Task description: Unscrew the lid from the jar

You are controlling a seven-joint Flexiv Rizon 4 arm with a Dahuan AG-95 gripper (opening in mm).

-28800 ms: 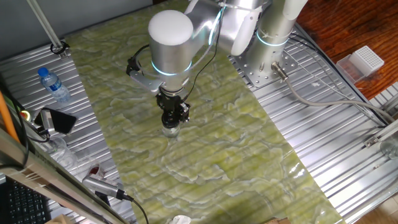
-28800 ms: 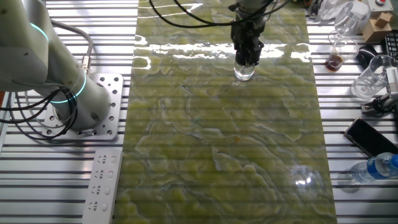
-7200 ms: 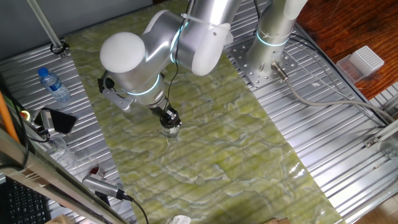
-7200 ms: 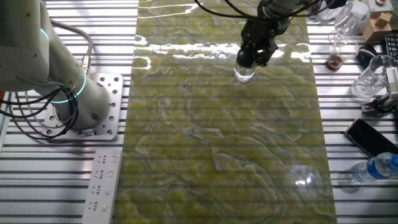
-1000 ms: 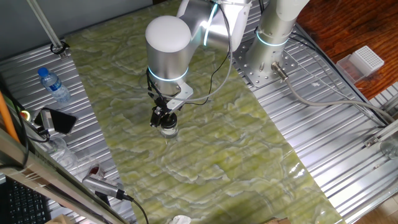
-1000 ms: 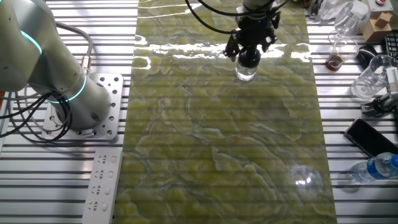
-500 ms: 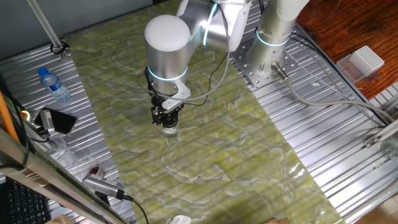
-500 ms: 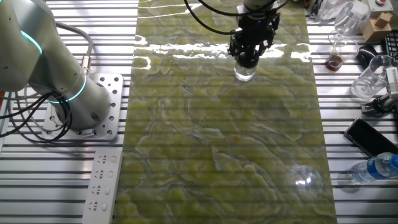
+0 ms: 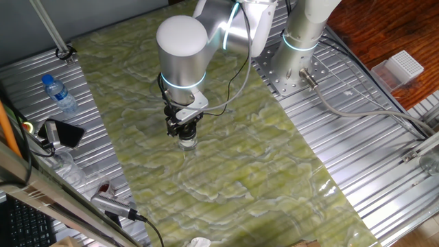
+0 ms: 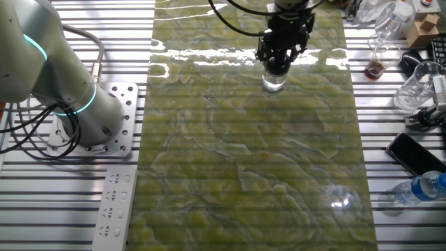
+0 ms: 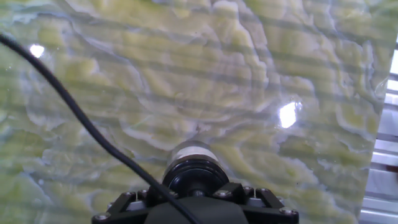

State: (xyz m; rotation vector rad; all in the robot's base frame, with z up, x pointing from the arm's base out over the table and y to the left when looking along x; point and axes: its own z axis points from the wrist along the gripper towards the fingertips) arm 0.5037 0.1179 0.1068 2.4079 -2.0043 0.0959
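Your tool (image 9: 184,132) points straight down over the green marbled mat on the table (image 9: 384,144), and its black fingers are drawn in close around the top of the jar (image 9: 186,143). In the hand view the lid (image 11: 195,176) sits right at the base of the tool body, a glossy black disc framed by the finger housing, with a black cable crossing the picture from the upper left. You can't see the fingertips themselves there, so whether the pads actually press on the lid or merely stand beside it cannot be told from these pictures; the gap between them looks about as wide as the lid. The jar stands upright on the mat directly under the tool, its clear glass body showing below the black fingers in the other fixed view (image 10: 274,82). It sits toward the far middle of the mat in that view. Off the mat, you'll find a water bottle (image 9: 59,94) with a blue cap on the metal slats beside a black phone (image 9: 63,133).
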